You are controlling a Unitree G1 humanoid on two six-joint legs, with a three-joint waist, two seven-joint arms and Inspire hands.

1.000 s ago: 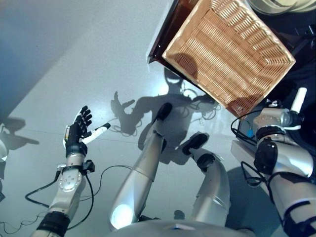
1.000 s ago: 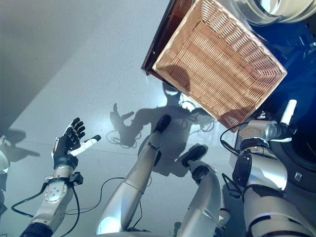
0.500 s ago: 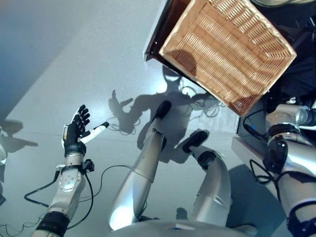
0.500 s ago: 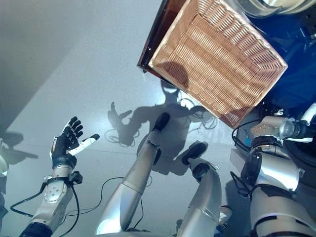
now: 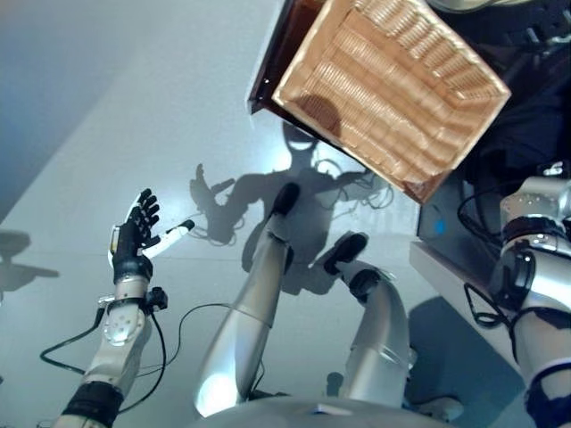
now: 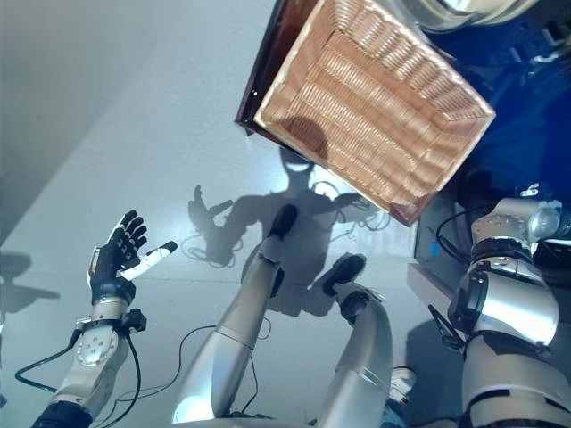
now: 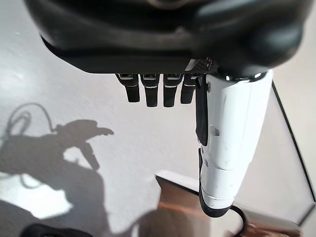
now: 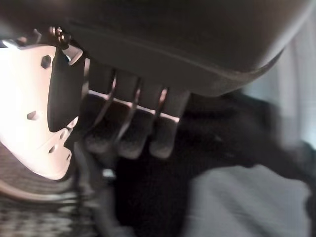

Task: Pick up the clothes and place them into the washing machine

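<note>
The wicker basket (image 5: 384, 89) lies with nothing in it on a dark stand (image 5: 268, 76) at the far side. Right of it is the dark blue washing machine (image 6: 535, 89) with its chrome door ring (image 6: 455, 13). My right arm reaches toward the machine, and its wrist (image 6: 522, 223) is at the view's right edge. In the right wrist view my right hand (image 8: 187, 44) is in a dark space, fingers closed and holding nothing. A pale grey cloth (image 8: 247, 202) lies just past them. My left hand (image 5: 132, 241) hovers open over the floor at the left.
Grey floor (image 5: 134, 107) spreads to the left and ahead. A low pale ledge (image 5: 446, 276) runs along the machine's foot by my right arm.
My right hand has moved further right toward the machine, so its white thumb has left the eye views. The camera has shifted a little. The left hand has kept still.
</note>
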